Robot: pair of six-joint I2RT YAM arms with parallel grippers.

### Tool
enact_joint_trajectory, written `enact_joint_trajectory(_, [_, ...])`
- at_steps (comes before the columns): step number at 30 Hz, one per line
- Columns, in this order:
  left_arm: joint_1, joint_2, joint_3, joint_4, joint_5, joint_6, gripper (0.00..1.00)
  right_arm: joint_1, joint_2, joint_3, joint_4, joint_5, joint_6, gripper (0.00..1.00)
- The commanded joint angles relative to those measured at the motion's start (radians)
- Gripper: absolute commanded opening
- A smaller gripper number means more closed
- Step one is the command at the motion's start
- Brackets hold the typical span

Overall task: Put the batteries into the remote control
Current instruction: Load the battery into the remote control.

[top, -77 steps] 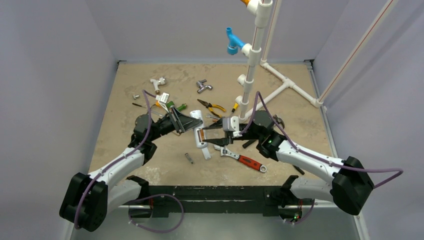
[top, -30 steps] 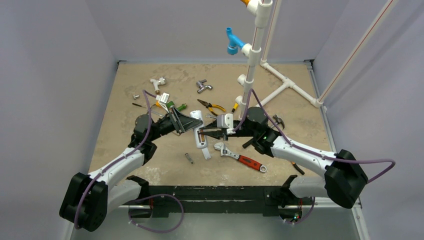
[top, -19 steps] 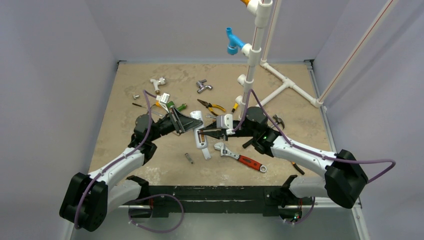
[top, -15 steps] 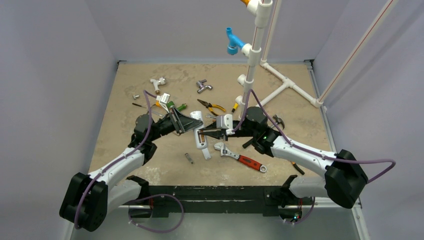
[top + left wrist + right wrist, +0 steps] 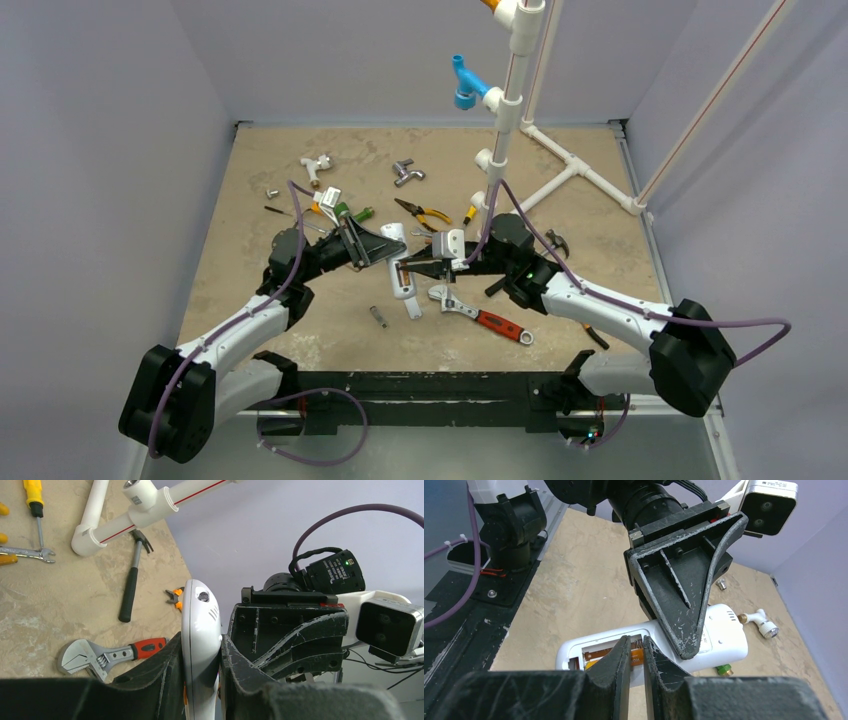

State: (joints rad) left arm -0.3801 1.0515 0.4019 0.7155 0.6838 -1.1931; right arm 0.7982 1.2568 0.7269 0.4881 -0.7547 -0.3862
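Note:
The white remote control (image 5: pixel 724 640) hangs above the table with its back up and its battery bay uncovered. My left gripper (image 5: pixel 200 640) is shut on its far end, one finger (image 5: pixel 684 605) lying across the back. Orange batteries (image 5: pixel 596 654) lie in the bay. My right gripper (image 5: pixel 636 641) has its tips down in the bay, jaws shut to a thin slit with nothing between them; printed orange battery (image 5: pixel 636 659) shows through the slit. From above, the remote control (image 5: pixel 398 275) sits between the left gripper (image 5: pixel 385 243) and the right gripper (image 5: pixel 403 268).
A red-handled adjustable wrench (image 5: pixel 490 318) lies just right of the remote, a small metal cylinder (image 5: pixel 378 317) below it. Orange-handled pliers (image 5: pixel 422 212), a hammer (image 5: pixel 131 580) and a white pipe frame (image 5: pixel 500 140) stand behind. A green fitting (image 5: pixel 724 670) lies behind and left of the remote.
The right gripper has moved left onto the remote and its jaws have gone from partly open to nearly together. The left arm and the remote have not moved.

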Motion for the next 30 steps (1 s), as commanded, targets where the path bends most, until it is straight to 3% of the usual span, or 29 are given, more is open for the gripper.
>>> enact_joint_trajectory(1, [-0.001,-0.016,0.056,0.085,-0.015,-0.021,0.00,0.000,-0.001,-0.034,-0.064,-0.025,-0.002,0.12])
enact_joint_trajectory(17, [-0.002,-0.012,0.057,0.098,-0.014,-0.036,0.00,0.023,-0.004,-0.055,-0.138,-0.026,-0.065,0.12])
enact_joint_trajectory(30, [-0.002,-0.017,0.062,0.098,-0.011,-0.040,0.00,0.041,-0.008,-0.140,-0.069,0.039,-0.086,0.15])
